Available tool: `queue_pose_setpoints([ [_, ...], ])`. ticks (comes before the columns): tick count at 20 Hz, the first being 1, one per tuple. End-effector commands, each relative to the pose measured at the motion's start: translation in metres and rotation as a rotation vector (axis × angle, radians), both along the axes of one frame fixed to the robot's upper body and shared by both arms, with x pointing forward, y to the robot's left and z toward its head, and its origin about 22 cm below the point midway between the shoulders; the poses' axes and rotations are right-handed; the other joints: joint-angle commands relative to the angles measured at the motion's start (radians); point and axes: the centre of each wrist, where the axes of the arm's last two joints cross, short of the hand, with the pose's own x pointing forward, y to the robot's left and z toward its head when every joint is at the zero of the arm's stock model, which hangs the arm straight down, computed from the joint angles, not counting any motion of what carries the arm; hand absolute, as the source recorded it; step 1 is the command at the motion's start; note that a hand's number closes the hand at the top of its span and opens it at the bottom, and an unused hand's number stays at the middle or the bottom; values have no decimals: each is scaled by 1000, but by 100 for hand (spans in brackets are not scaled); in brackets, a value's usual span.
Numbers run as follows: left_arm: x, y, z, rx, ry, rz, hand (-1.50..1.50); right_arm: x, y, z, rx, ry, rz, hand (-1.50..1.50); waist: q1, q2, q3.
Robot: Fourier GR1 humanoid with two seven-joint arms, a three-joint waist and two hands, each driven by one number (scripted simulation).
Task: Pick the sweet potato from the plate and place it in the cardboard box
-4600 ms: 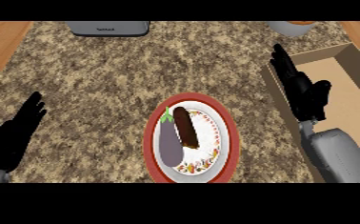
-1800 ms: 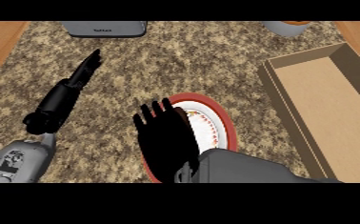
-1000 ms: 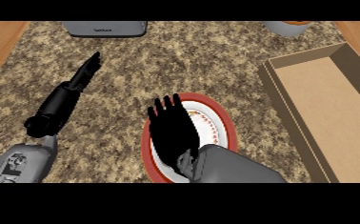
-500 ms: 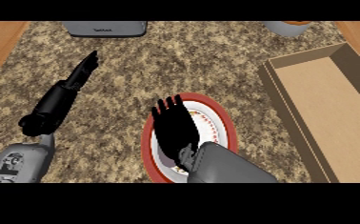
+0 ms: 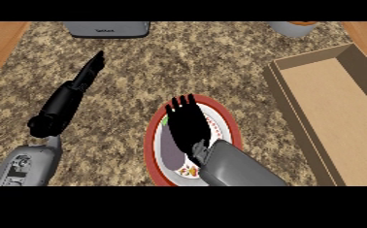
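Observation:
A red-rimmed plate (image 5: pixel 228 125) lies on the speckled counter at lower centre. My right hand (image 5: pixel 188 125) hovers over its middle with the fingers straight and pointing away from me. It hides the sweet potato, and I cannot see any contact with it. A dark purple vegetable (image 5: pixel 171 149) shows on the plate's left side beside the hand. The open cardboard box (image 5: pixel 326 101) stands at the right edge, well apart from the plate. My left hand (image 5: pixel 84 79) rests open at the left, fingers extended.
A grey appliance (image 5: pixel 108 28) sits at the counter's far edge, top left. A pale cup with an orange rim (image 5: pixel 294 27) stands at the top right, behind the box. A wooden strip (image 5: pixel 10 38) borders the counter at the upper left.
My right hand has shifted slightly to the right over the plate, and its fingers are spread about as before. The left arm has moved.

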Motion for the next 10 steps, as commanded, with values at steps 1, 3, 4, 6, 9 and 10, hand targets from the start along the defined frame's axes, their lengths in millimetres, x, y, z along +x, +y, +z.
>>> queue_pose_setpoints([
  [1, -17, -16, -8, 9, 4, -4, 0, -5, 4, -22, 0, 28, 3, -150, 5, 0, 0],
  [3, -12, -9, -15, -8, -4, -5, 0, 6, 0, -14, -5, 25, 53, 150, 1, 0, 0],
  [4, 9, -6, 15, 8, -6, -24, 0, 0, 1, -20, 6, 17, 122, 150, -1, 1, 0],
  [6, -4, -10, -8, -5, -15, -16, 0, 13, 4, -20, 35, -15, 162, 150, 6, 2, 0],
  [9, 4, 14, -2, -6, 8, -4, 0, 5, 8, -28, 47, -91, 200, 150, 4, 2, 0],
  [10, 14, 1, -3, 3, 0, -1, 0, 15, 3, -25, 62, -93, 216, 150, 0, 2, 0],
])
